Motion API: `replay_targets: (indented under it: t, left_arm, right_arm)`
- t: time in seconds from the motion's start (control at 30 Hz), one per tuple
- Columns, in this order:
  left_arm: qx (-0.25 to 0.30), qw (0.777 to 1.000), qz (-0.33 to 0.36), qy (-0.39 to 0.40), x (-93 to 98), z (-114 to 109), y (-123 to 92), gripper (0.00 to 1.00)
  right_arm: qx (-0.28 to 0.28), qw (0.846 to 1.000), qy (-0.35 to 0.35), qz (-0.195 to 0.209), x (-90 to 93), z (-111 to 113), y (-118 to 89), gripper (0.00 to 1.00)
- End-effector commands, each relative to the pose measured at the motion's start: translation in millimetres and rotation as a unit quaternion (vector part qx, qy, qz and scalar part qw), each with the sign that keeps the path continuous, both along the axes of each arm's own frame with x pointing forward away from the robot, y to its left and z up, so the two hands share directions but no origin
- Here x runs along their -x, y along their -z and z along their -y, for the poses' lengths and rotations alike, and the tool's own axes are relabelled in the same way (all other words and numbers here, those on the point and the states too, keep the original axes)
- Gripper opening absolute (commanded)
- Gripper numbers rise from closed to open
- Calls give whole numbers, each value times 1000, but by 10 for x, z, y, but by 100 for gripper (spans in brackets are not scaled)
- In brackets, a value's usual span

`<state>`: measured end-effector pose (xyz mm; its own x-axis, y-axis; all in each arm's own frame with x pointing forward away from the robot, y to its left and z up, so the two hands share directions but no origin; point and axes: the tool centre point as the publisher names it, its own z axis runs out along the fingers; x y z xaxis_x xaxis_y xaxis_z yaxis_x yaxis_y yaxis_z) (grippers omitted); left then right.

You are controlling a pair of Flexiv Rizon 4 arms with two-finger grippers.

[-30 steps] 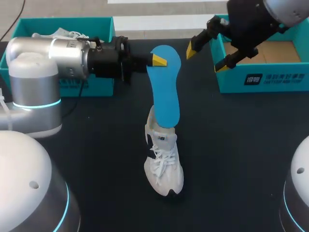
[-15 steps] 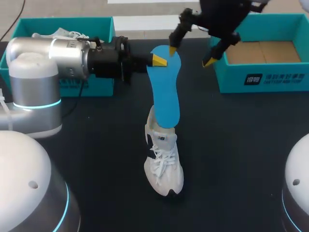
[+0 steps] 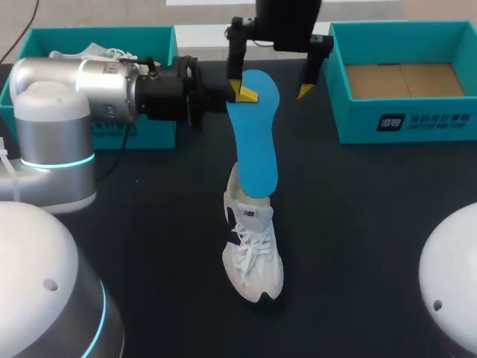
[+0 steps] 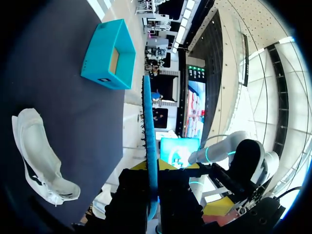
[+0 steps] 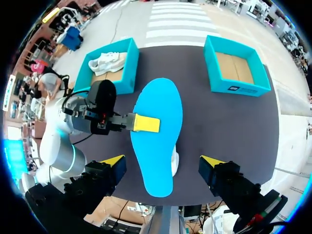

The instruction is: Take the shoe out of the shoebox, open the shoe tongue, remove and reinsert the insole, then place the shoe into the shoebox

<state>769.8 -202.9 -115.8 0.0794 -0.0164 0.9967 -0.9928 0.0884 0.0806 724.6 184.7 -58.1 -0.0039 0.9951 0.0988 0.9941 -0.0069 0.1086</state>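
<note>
The left claw, reaching in from the left of the frame, is clamped on the upper end of the blue insole. The left wrist view shows the insole edge-on, pinched between both fingers. The insole hangs lengthwise near the middle of the frame, and its lower end overlaps the heel of the white shoe; whether they touch I cannot tell. The shoe lies on the dark counter, toe toward the bottom of the frame. The right claw at top centre is spread wide, its tips either side of the insole's top. An empty teal shoebox sits upper right. A second shoebox upper left holds another shoe.
</note>
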Motion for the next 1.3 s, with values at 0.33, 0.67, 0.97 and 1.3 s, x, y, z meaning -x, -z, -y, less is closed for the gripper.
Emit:
replay_targets:
  t: [0.33,0.67,0.97,1.3]
  left_arm:
    - [-1,1000,0,0,5,-4,3,0]
    - [-1,1000,0,0,5,-4,3,0]
    - [-1,1000,0,0,5,-4,3,0]
    - [-1,1000,0,0,5,-4,3,0]
  right_arm:
    - [85,996,-8,2,-19,-32,-49,100]
    - [79,997,-18,4,-26,-50,-52,100]
    - [79,997,-18,4,-26,-50,-52,100]
    - [33,998,-39,33,51,49,-47,100]
